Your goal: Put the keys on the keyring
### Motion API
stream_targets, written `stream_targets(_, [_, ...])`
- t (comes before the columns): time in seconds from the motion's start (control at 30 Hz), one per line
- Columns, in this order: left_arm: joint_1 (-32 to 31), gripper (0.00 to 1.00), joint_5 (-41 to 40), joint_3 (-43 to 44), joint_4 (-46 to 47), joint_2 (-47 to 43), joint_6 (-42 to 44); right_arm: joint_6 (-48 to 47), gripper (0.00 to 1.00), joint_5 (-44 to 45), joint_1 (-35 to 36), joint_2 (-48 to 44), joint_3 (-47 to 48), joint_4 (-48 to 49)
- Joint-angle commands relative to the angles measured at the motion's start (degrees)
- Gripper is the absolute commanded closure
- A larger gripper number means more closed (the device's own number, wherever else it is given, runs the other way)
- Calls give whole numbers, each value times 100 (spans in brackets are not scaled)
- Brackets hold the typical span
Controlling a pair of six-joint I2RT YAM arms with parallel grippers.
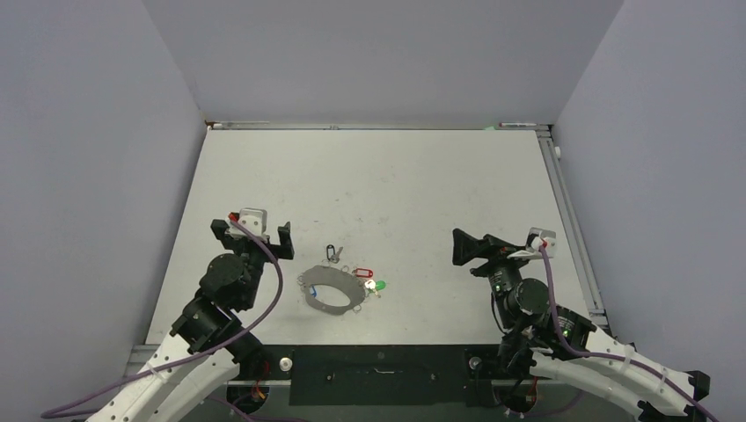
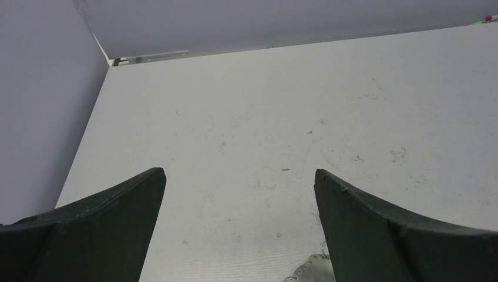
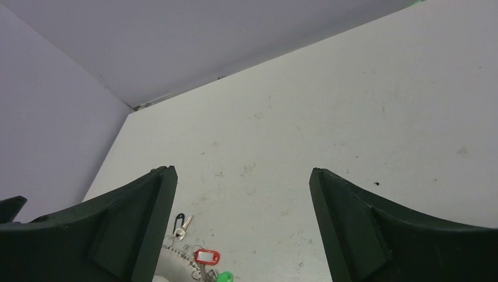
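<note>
Tagged keys lie against the flat keyring.

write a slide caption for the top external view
Left gripper and right gripper, both open, flank the keyring and keys on the table

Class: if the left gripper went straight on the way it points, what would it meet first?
The left gripper, open, faces only the table, then the back wall; depth leaves unclear which comes first. The keyring shows just at the wrist view's lower edge, off its line.

far half of surface: wide open | centre-front: keyring and keys in the way | sides: boxed in by walls
</note>
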Motion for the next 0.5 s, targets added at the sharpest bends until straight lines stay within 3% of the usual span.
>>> stream_targets(0.0, [47, 4, 199, 170, 159, -186, 23, -170, 13, 375, 27, 44, 257, -266])
stream_targets(0.47, [47, 4, 344, 177, 114, -416, 15, 55, 13, 515, 27, 473, 486, -663])
